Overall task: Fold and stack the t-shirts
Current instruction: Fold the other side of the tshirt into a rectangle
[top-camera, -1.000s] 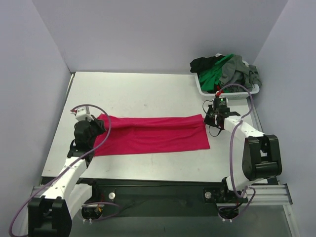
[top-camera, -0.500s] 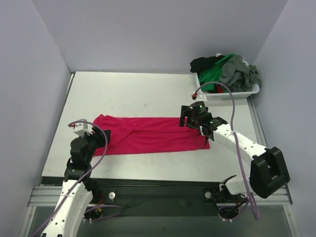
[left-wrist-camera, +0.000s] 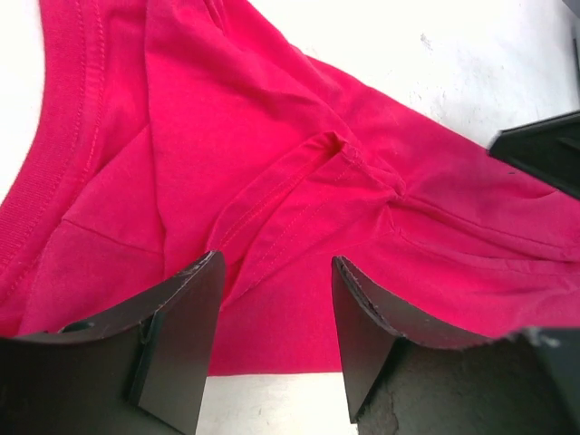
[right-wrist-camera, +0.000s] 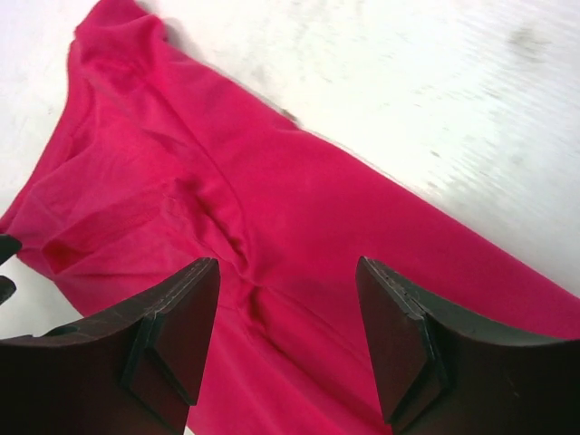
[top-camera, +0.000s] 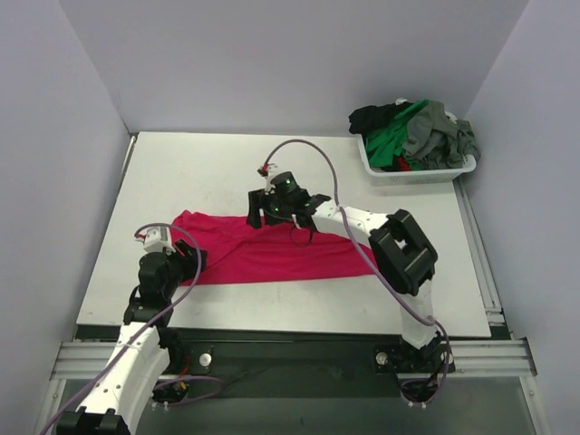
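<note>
1. Crimson t-shirt [top-camera: 272, 249]: lies on the table [top-camera: 227, 172] as a long band; folding judged unfinished.
2. Left gripper [left-wrist-camera: 276, 335], right gripper [right-wrist-camera: 285, 335]: both wide, empty, above it.
3. Other t-shirts [top-camera: 417, 136]: heaped in white basket [top-camera: 417, 175]; no stack.

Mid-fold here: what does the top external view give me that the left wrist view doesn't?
Only top external: the white basket holding the green, grey and black t-shirts, and the right hand. Only left wrist: the collar band and hem stitching up close. Both: the crimson-red t-shirt and the open left hand.
</note>
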Available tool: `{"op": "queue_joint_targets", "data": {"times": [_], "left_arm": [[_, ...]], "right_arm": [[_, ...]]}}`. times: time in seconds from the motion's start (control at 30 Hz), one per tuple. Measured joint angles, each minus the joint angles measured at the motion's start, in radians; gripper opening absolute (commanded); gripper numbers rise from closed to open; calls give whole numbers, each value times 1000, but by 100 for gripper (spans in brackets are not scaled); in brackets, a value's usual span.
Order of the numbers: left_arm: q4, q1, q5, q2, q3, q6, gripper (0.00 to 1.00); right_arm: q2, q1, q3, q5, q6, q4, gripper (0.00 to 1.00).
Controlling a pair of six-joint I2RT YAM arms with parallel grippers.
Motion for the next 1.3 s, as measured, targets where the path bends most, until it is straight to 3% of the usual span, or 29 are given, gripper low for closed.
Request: {"op": "queue_joint_targets", "data": {"times": [0.3,0.7,0.97,1.3], "left_arm": [[9,0,-49,-33,-4,-5,61],[9,-9,-74,-34,-5,-7,62],[8,-13,-79,-35,-6,-7,62],[9,-14,-80,-35,-8,-7,62]], "right_arm": [[197,68,228,-119,0,9,58],[328,111,413,-142,-4,-42,52],[370,118,434,-132,-10,-101,47],[371,137,434,-120,-34,-117,32]]}}
